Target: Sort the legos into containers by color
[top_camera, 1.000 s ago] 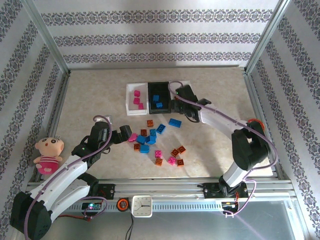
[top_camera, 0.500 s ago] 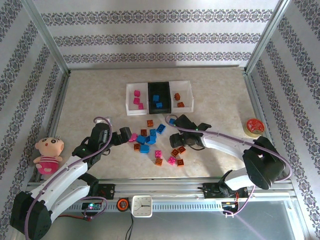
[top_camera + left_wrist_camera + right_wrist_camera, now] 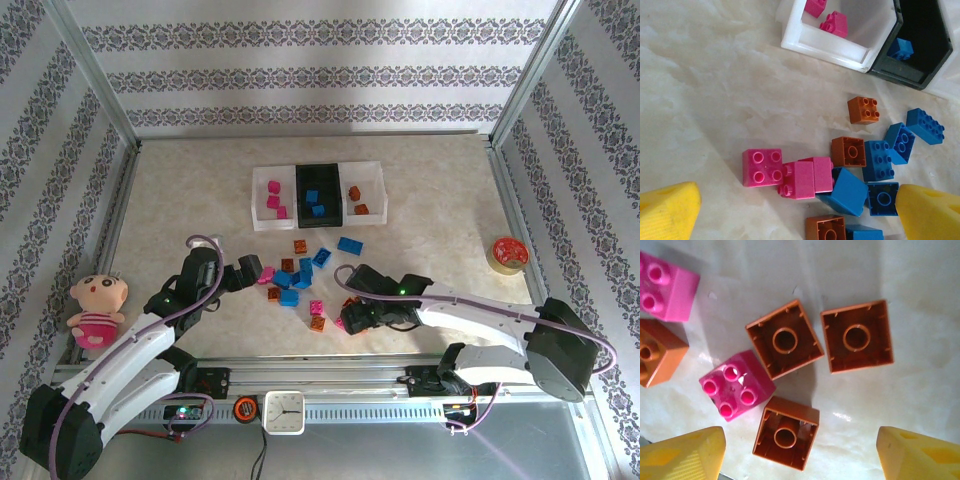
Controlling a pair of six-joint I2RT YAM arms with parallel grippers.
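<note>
Beige marbled table (image 3: 180, 190), patterned walls on three sides, metal rails along the edges. Doll (image 3: 95, 308) at far left, well apart from the work.

Left gripper (image 3: 252, 270): fingers apart, holding nothing, at the left edge of the legos (image 3: 300, 275). Left wrist view: pink brick (image 3: 762, 167) lies studs up with bare table on its left. A pink pair (image 3: 805, 177) touches its right side, and blue and orange pieces crowd beyond that.

Bins (image 3: 270, 225) stand on the far side of the pile. Pink pieces are in the left white one, blue in the black middle, orange in the right white one. Bare table between pile and bins gives me room to carry.

Right gripper (image 3: 362, 312): fingers apart, empty, low over the near-right cluster. Right wrist view: orange brick (image 3: 786, 432) lies hollow side up between my fingertips. A pink one (image 3: 736, 385) sits just beside its upper-left corner.

Judgement:
- Pieces are light, rigid and not fragile.
- Glossy walls are likely slippery and may skid on this smooth top if nudged.
- Best hold is across two opposite flat side walls. The orange brick sits slightly askew to my fingers, so I should square the wrist first.
- The pink neighbour leaves little finger room on that side.
- Near rail is close behind this cluster, so I should lift before swinging.

Disc (image 3: 508, 253) is well to the right, out of the way.
</note>
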